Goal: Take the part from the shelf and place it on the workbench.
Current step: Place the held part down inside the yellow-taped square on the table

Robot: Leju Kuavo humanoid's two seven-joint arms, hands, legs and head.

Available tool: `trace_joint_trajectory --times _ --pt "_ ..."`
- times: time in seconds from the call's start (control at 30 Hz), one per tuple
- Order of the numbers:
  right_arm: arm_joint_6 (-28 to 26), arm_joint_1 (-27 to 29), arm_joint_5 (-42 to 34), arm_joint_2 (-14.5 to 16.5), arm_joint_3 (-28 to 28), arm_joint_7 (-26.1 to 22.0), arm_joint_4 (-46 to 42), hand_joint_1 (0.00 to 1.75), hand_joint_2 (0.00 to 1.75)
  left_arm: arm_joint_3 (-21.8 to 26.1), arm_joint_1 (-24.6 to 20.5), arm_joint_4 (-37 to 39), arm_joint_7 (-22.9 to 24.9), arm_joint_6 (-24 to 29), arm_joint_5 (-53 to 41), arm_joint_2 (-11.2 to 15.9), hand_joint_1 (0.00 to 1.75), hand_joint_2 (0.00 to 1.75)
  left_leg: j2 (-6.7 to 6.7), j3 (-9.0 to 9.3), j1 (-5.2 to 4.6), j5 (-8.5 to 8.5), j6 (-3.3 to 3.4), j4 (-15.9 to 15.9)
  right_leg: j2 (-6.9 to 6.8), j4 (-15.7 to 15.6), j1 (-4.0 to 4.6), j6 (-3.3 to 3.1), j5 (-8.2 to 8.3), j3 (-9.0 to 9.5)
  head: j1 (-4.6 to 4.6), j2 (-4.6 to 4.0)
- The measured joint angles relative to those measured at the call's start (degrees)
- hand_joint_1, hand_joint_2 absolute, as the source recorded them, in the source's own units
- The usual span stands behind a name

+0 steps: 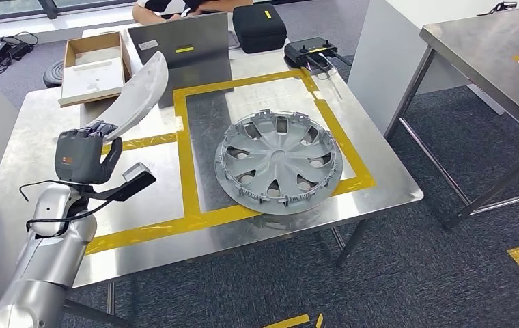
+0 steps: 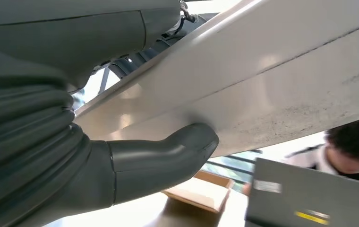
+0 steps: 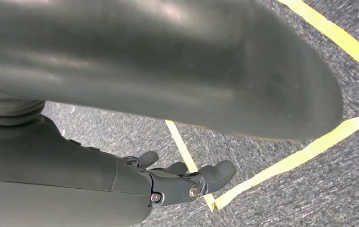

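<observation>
A: Holding the part (image 1: 137,96) by its near end, the left hand (image 1: 82,154) has its fingers (image 1: 101,128) and thumb (image 2: 168,156) closed around it above the left side of the table (image 1: 31,137), not yet set down.

B: How will it handle?

A: I judge it light and stiff: a broad, curved, thin-walled shell, probably moulded plastic. Gripped at one end, the far end sticks up and away, so it may swing or twist in the grasp. The surface looks smooth, so it could slip.

B: A better place to hold?

A: Nearer the middle would balance it, I think.

B: Its look?

A: Pale grey-white, blade-like, widening toward a rounded far tip, with a faint seam along its length and some dusty specks.

B: The right hand (image 3: 182,182)?

A: It hangs over carpeted floor, fingers open, holding nothing.
</observation>
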Motion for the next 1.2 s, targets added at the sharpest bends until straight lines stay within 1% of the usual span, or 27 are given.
trace_joint_trajectory --times 0.07,0.13,0.3,0.7,0.77,0.9,1.2 --pt "0.0 0.0 0.2 0.0 0.0 0.1 0.0 0.0 0.0 0.0 -2.2 5.0 1.5 1.9 -2.3 0.4 1.75 1.75 0.02 0.01 0.01 0.0 0.0 0.0 0.03 0.0 0.01 0.0 0.0 -0.01 -0.01 -0.01" --pt "-0.1 0.1 0.3 0.0 0.0 0.2 0.0 0.0 0.0 0.0 -3.7 8.4 2.0 2.3 -3.0 0.8 1.75 1.75 0.03 0.01 0.01 0.0 0.0 0.0 0.04 0.0 0.02 -0.01 0.0 -0.01 -0.01 0.0" --pt "-0.1 0.3 0.3 0.0 0.0 0.4 0.0 0.0 0.0 0.0 -5.1 13.0 2.2 2.6 -3.5 1.1 1.75 1.75 0.02 -0.01 0.02 0.0 0.0 0.0 0.03 0.0 0.04 -0.01 -0.01 -0.02 -0.01 0.01" --pt "-0.1 0.3 0.3 0.0 0.0 0.4 0.0 0.0 0.0 0.0 -6.0 16.3 2.3 2.8 -3.4 1.1 1.75 1.75 0.02 -0.02 0.02 0.0 0.0 0.0 0.03 0.0 0.03 -0.01 -0.01 -0.02 -0.01 0.01" --pt "0.1 0.3 0.4 0.0 0.0 0.0 0.0 0.0 0.0 0.0 -6.3 16.8 1.4 2.8 -2.9 1.1 1.75 1.75 0.02 -0.02 0.02 0.0 0.0 0.0 0.03 0.0 0.03 -0.01 -0.01 -0.02 -0.01 0.01" --pt "1.0 0.4 0.6 0.0 0.0 -1.2 0.0 0.0 0.0 0.0 -7.3 18.3 -1.9 2.8 -2.0 0.4 1.75 1.75 0.02 -0.02 0.02 0.0 0.0 0.0 0.01 0.0 0.03 -0.01 -0.01 -0.02 0.0 0.01" --pt "1.5 0.4 0.6 0.0 0.0 -1.3 0.0 0.0 0.0 0.0 -8.4 20.3 -1.7 2.4 -2.4 -0.9 1.75 1.75 0.03 -0.02 0.01 0.0 0.0 0.0 0.03 0.0 0.02 -0.01 -0.01 -0.03 0.0 -0.01"
